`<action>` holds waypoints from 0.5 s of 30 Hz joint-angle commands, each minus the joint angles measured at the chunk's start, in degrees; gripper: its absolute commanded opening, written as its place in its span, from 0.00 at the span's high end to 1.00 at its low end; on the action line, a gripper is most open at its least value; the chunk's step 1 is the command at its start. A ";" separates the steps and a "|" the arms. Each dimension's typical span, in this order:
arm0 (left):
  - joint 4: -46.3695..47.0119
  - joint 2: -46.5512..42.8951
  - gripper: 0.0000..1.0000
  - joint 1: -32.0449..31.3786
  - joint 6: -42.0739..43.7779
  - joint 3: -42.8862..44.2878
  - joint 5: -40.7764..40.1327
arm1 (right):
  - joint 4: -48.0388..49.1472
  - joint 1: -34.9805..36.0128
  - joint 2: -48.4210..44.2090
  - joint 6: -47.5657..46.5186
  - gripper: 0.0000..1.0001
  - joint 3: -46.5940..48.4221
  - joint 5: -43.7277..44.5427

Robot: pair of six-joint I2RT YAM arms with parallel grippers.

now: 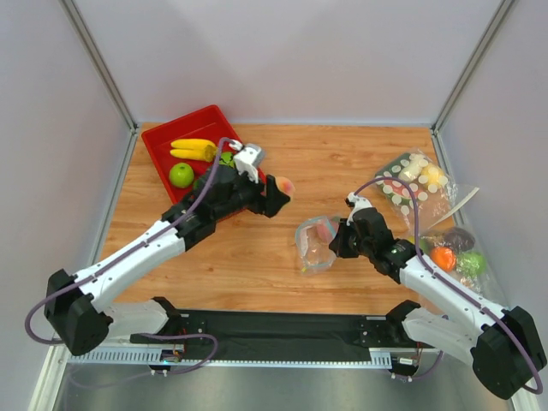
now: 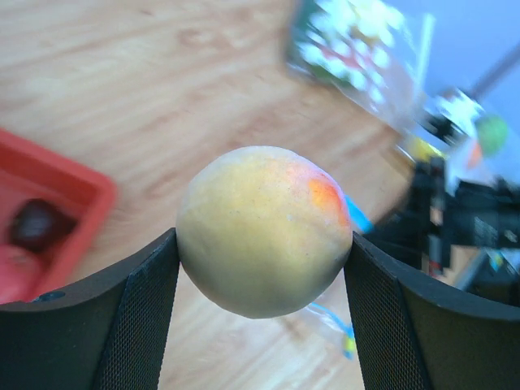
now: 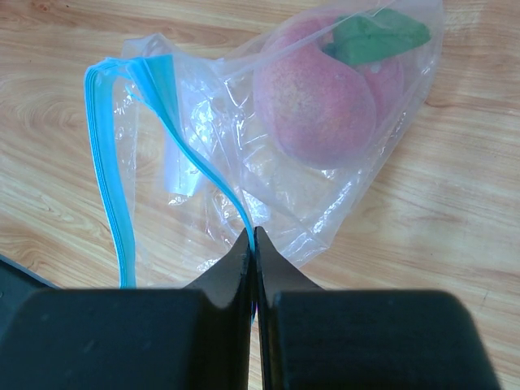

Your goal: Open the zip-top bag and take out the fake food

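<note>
My left gripper (image 1: 281,190) is shut on the yellow-orange fruit (image 2: 264,231) and holds it above the table, right of the red tray; the fruit also shows in the top view (image 1: 283,185). My right gripper (image 1: 336,240) is shut on the blue zip strip (image 3: 207,175) of the clear zip-top bag (image 3: 268,175), whose mouth gapes open. The bag lies on the table in the top view (image 1: 315,244). The pink-red peach (image 3: 317,106) with a green leaf sits inside the bag. A dark purple fruit (image 2: 36,223) lies in the tray.
The red tray (image 1: 163,141) at the back left holds yellow bananas (image 1: 193,149) and a green apple (image 1: 181,175). A bigger crinkly bag with white discs (image 1: 411,184) lies at the back right. Another clear bag with orange, green and dark items (image 1: 454,253) lies beside the right arm.
</note>
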 commanded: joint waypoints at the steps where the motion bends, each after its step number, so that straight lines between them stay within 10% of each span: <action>1: -3.56 -2.19 0.62 6.31 2.71 -0.30 -1.78 | 2.21 -0.04 -0.64 0.00 1.00 -0.18 -0.40; 15: -2.26 17.92 0.62 20.65 4.91 12.26 -4.16 | 2.30 0.05 -0.37 -0.35 1.00 0.62 -1.10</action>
